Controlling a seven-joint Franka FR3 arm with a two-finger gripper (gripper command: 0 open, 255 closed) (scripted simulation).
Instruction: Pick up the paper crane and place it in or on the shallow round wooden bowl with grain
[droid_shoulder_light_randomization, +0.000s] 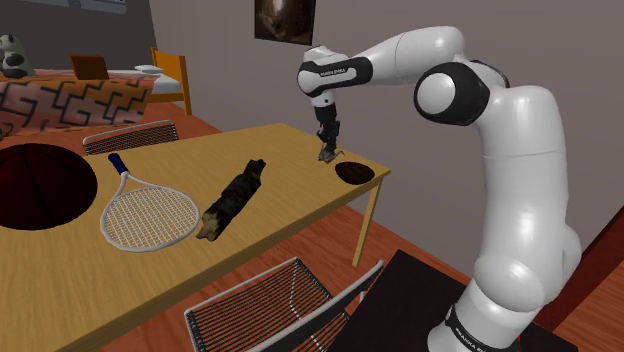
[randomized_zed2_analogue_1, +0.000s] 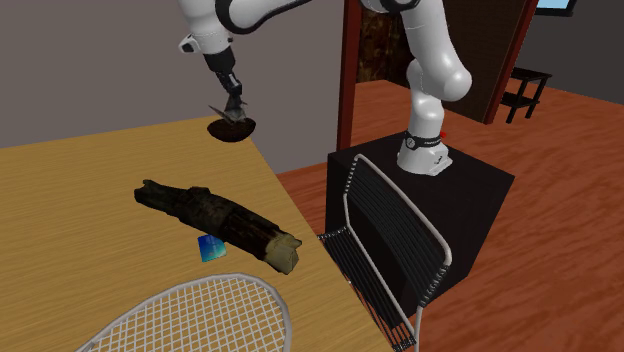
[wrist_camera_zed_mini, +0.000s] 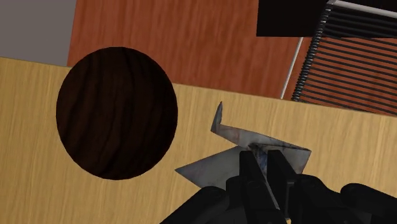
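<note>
**Arm.** The white arm reaches from the stand (randomized_zed2_analogue_1: 430, 195) to the far corner of the wooden table (droid_shoulder_light_randomization: 290, 215). The pincer (wrist_camera_zed_mini: 264, 167) points downward.

**Pincer state.** Clenched on the paper crane (wrist_camera_zed_mini: 213, 170). In the wrist view both black fingers (wrist_camera_zed_mini: 250, 176) press against the folded body, and the wings spread to either side of them.

**Paper crane.** Pale grey-white with faint blue and reddish tints. It hangs in the pincer low over the table, just beside the bowl (wrist_camera_zed_mini: 116, 113). In the wrist view it is offset from the bowl, not over it. In the second exterior view the crane (randomized_zed2_analogue_1: 226, 112) appears directly above the bowl's rim (a result of the viewing angle). Whether it clears the table surface cannot be determined.

**Bowl.** Shallow, round, dark brown, with visible wood grain. It stands near the table corner, close to the edge.

**Other items on the table.**
- A dark, bark-covered log (droid_shoulder_light_randomization: 232, 200) lies near the middle.
- A small blue card (randomized_zed2_analogue_1: 211, 248) lies against the log.
- A tennis racket (droid_shoulder_light_randomization: 150, 215) with a blue grip lies beside the log, at the shoulder view's left.
- A large dark red ball (droid_shoulder_light_randomization: 40, 185) sits at the shoulder view's left edge.

**Surroundings.** A wire-backed chair (randomized_zed2_analogue_1: 390, 250) stands between the table and the stand.
</note>
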